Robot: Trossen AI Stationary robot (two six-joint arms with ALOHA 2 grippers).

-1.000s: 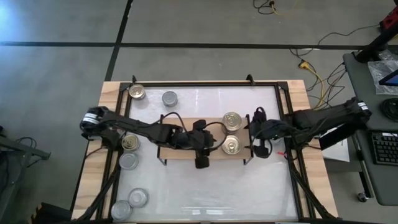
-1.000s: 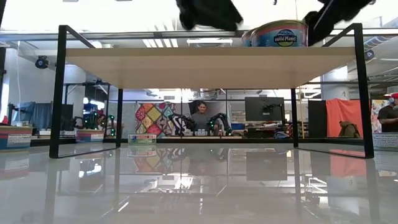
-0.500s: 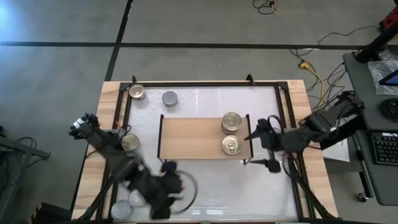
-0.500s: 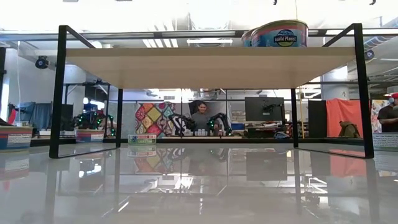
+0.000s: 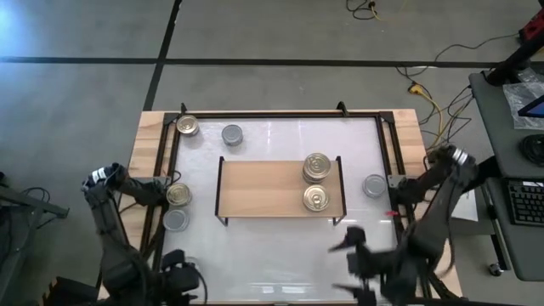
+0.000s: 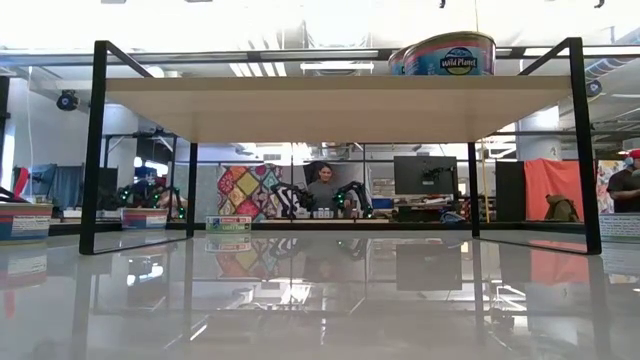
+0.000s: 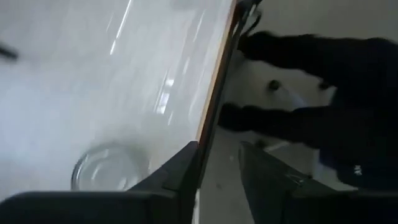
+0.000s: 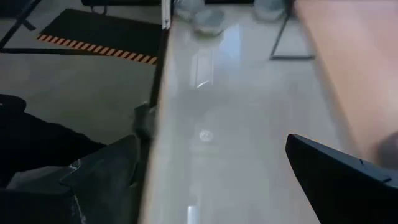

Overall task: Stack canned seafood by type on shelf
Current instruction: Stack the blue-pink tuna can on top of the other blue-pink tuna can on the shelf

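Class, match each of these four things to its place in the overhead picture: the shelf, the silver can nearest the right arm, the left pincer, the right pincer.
Things:
1. shelf
2. silver can nearest the right arm
3. left pincer
4. right pincer

Places:
A. table's bottom-left corner
B. carries two gold cans
C. on the tabletop, right of the shelf
D. bottom edge, right of centre, open

Pairs: 1-B, 2-C, 3-A, 4-D

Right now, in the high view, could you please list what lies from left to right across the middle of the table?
Gold-topped can on the table → bare left part of the shelf → two gold-topped cans on the shelf → silver-topped can on the table.
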